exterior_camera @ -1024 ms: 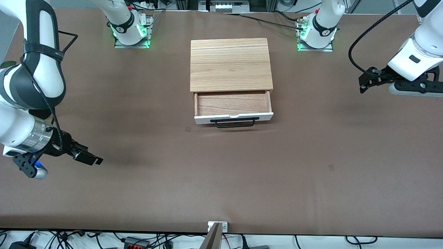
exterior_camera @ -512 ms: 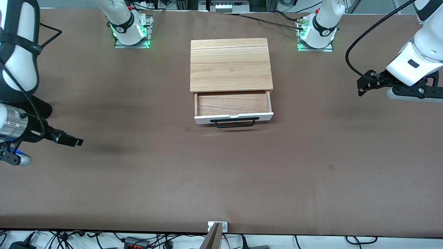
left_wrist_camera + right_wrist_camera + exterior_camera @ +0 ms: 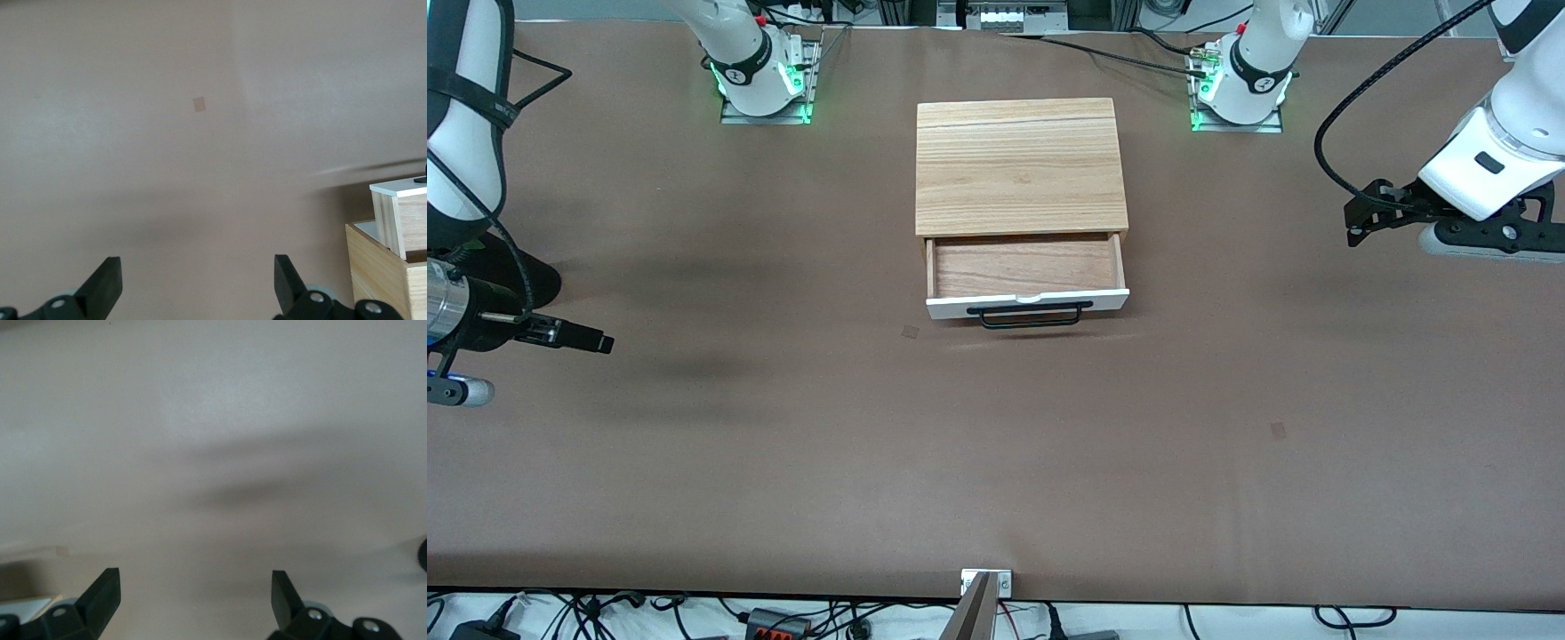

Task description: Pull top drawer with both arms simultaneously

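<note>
Top drawer: shallow white-fronted top drawer with black bar handle, pulled out of light wood cabinet box, mid-table.
Left gripper: black two-finger left gripper over table's left-arm edge, jaws wide, empty.
Right gripper: black two-finger right gripper over right-arm edge, jaws wide, empty.

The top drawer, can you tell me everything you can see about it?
The top drawer is shallow, with a white front panel, a long black bar handle and a small notch in the panel's top edge. Inside it looks like brown wood, and nothing is in it. It is pulled out of the light wood cabinet, toward the front camera, and sits level and straight. Only the cabinet touches it; neither gripper is near it.
</note>
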`<state>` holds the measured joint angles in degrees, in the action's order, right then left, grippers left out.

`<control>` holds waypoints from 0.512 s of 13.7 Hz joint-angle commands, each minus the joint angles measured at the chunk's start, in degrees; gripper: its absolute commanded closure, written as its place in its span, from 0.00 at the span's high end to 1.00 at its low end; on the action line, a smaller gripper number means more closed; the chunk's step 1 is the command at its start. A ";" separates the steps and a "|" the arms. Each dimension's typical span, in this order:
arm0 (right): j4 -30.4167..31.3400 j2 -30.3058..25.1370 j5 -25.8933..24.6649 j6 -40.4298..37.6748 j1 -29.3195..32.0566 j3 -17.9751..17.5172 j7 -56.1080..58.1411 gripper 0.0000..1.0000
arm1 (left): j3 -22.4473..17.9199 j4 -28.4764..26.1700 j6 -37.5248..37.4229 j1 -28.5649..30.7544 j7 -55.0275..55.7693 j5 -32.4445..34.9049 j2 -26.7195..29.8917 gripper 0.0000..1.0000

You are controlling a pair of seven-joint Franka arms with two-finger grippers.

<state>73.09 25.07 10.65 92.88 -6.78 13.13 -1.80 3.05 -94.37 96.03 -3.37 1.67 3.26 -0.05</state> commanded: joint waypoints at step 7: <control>21.31 -17.60 -4.15 3.71 4.93 -5.83 5.04 1.00 | 0.20 1.91 -2.07 0.03 -1.14 -0.18 -0.74 1.00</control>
<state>89.81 11.11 7.55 94.09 -3.61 9.21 1.09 3.10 -94.33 95.41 -3.38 1.67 3.26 -0.08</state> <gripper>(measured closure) 0.000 0.000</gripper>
